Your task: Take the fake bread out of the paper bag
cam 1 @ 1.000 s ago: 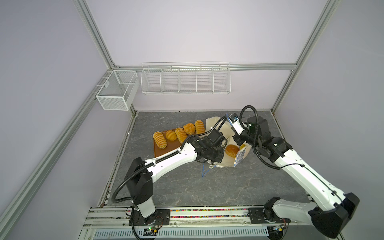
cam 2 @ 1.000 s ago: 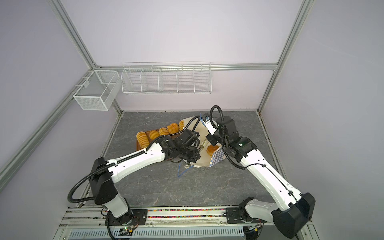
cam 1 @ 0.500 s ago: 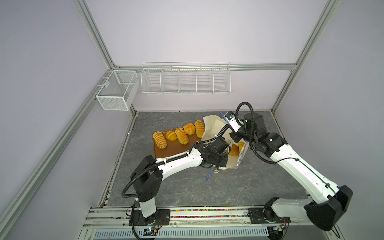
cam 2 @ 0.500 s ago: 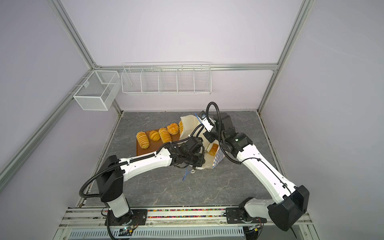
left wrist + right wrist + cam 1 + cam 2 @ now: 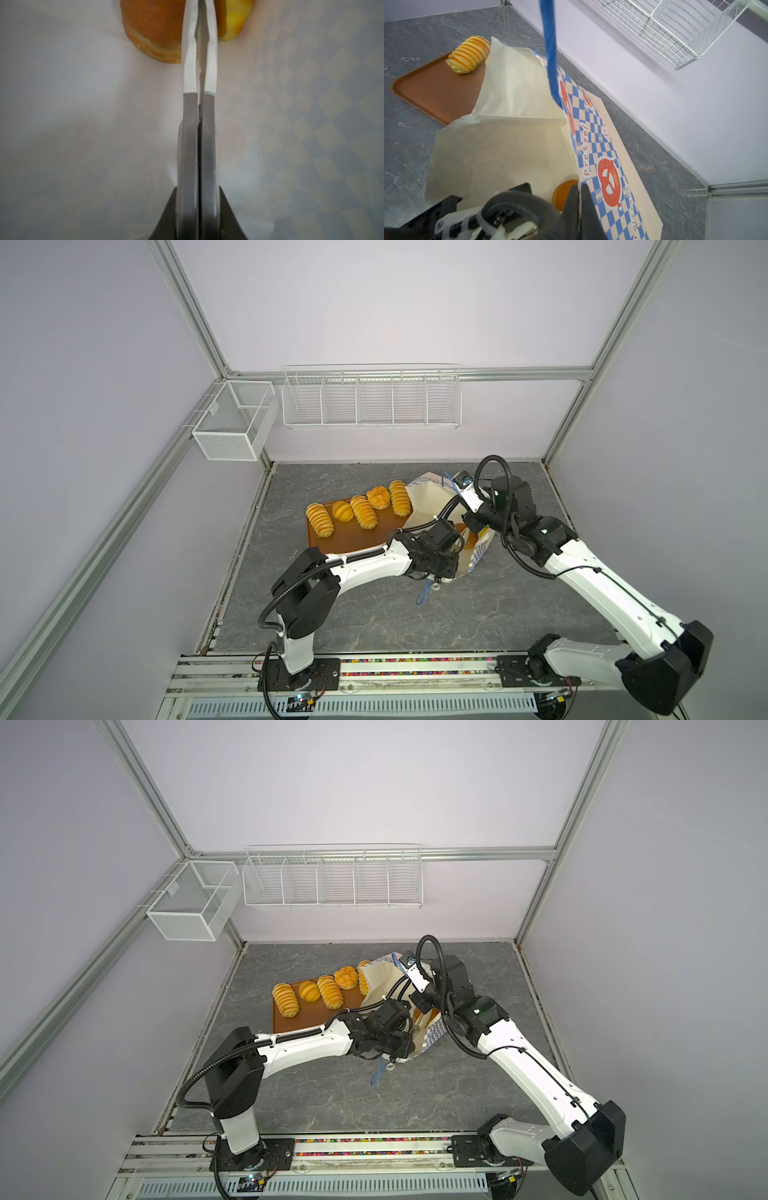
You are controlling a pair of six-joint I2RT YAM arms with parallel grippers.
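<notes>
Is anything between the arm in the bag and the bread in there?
Nothing visible: the slightly open left gripper is inside the bag, tips right by a brown bun and yellow roll.

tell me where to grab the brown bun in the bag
Grip the brown bun across its rounded sides, in through the mouth of the paper bag, as the left gripper points. It lies deep inside, so only that side looks open; the jaws must open wider first.

Pale lilac walls [image 5: 374, 302] and aluminium posts [image 5: 192, 310] enclose a grey marbled floor [image 5: 374, 622]. In both top views a white wire shelf [image 5: 370, 398] hangs at upper centre, with a mesh basket [image 5: 232, 427] to its left. The light is soft and even.
</notes>
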